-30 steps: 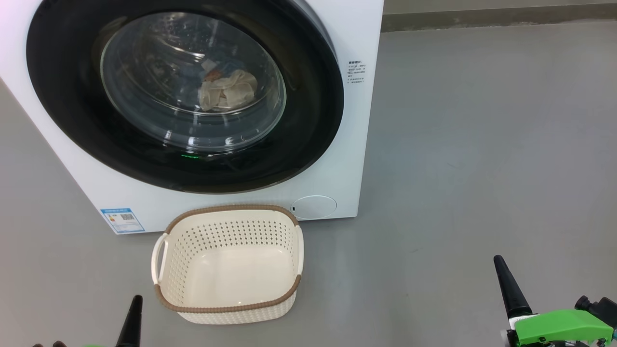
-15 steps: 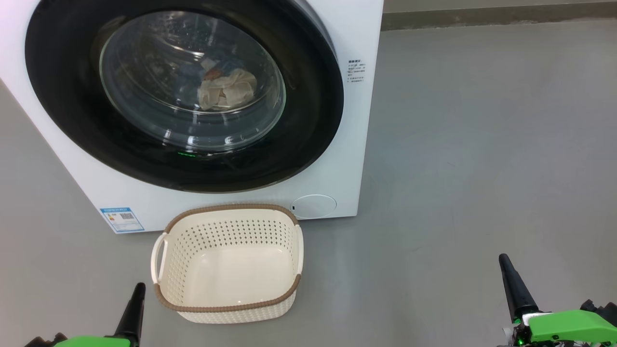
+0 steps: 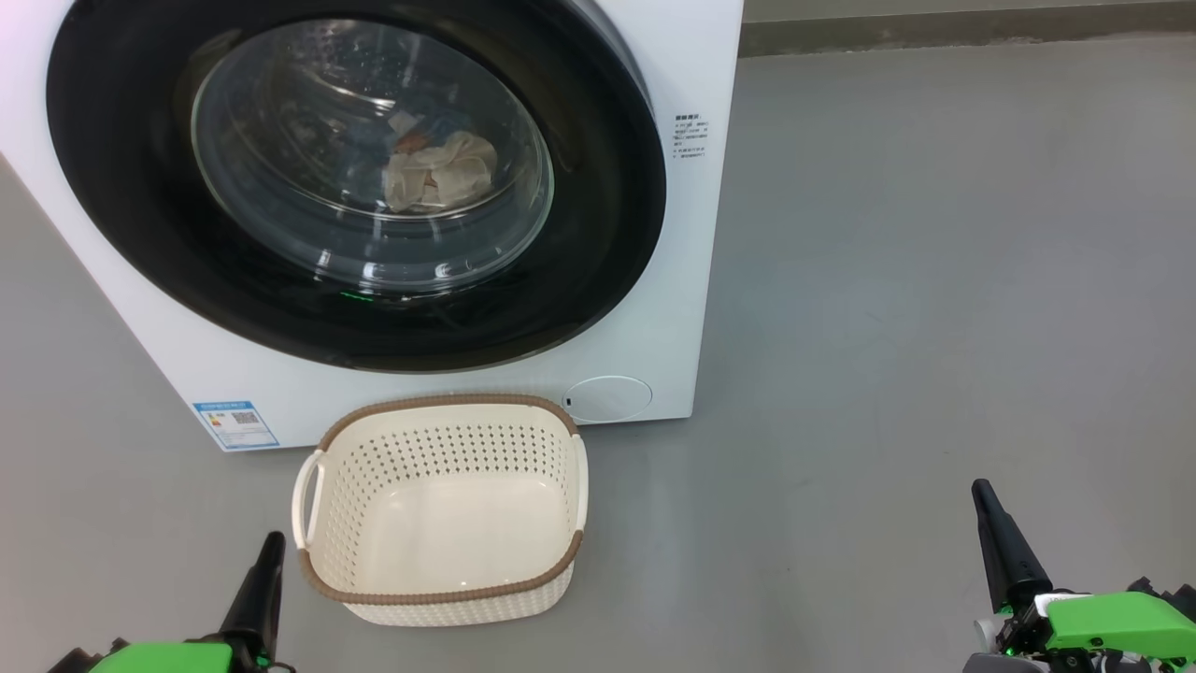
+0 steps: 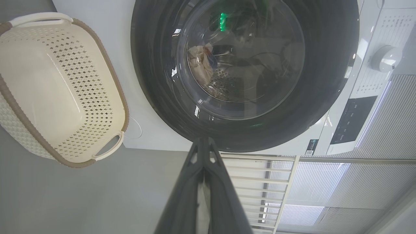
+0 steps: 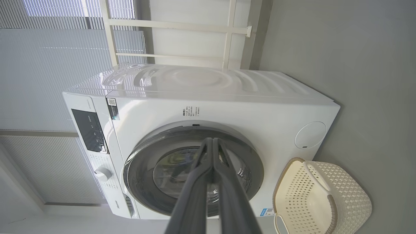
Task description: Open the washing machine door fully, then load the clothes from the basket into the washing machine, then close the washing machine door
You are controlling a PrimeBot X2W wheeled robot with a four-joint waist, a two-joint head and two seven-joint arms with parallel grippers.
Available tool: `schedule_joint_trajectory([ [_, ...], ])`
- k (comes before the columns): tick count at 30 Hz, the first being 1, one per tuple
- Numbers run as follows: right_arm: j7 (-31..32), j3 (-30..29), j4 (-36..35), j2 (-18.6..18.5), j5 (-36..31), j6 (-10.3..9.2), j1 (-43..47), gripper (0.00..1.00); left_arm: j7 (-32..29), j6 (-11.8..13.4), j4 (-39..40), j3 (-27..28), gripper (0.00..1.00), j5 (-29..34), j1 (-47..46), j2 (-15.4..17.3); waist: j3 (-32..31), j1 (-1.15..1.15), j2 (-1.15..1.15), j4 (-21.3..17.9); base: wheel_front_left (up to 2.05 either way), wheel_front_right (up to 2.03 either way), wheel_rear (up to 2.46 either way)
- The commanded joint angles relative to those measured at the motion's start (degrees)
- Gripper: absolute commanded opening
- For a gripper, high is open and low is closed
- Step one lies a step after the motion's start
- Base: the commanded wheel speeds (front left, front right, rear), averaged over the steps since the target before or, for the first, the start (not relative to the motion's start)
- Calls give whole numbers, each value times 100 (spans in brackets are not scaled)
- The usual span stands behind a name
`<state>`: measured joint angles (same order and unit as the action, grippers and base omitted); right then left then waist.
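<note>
The white washing machine (image 3: 673, 308) fills the upper left of the head view, and its black-rimmed glass door (image 3: 607, 243) sits flush against the front, closed. Through the glass, cream and blue clothes (image 3: 437, 173) lie in the drum. On the floor in front stands the cream basket (image 3: 439, 509) with a brown rim, nothing inside it. My left gripper (image 3: 272, 542) is low beside the basket's left corner, shut and holding nothing. My right gripper (image 3: 981, 491) is at the lower right, well clear of the basket, shut and holding nothing. The wrist views show the door (image 4: 325, 81) (image 5: 143, 169) and the basket (image 4: 58, 87) (image 5: 325, 195) too.
Grey floor (image 3: 934, 280) spreads out to the right of the machine and around the basket. A wall base (image 3: 962, 37) runs along the far edge. The machine's control panel and dial (image 5: 102, 174) are on its upper front, and white railings (image 5: 182, 24) stand behind it.
Both grippers have risen a little further into the head view from the bottom edge. The door, clothes and basket have not moved.
</note>
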<state>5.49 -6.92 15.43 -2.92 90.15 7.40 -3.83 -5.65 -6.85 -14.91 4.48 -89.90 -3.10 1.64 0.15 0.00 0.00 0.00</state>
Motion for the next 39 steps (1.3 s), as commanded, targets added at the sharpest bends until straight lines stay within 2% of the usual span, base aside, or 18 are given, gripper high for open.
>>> schedule_joint_trajectory([
  [1, 63, 83, -143, -29, 225, 9, -231, 0, -79, -63, 86, 203, 0, -216, -307, 123, 2, 0, 0, 0, 0, 0, 0],
  [39, 83, 61, -142, -15, 219, 9, -234, 0, -82, -64, 86, 203, 0, -228, -309, 123, 2, 0, 0, 0, 0, 0, 0],
])
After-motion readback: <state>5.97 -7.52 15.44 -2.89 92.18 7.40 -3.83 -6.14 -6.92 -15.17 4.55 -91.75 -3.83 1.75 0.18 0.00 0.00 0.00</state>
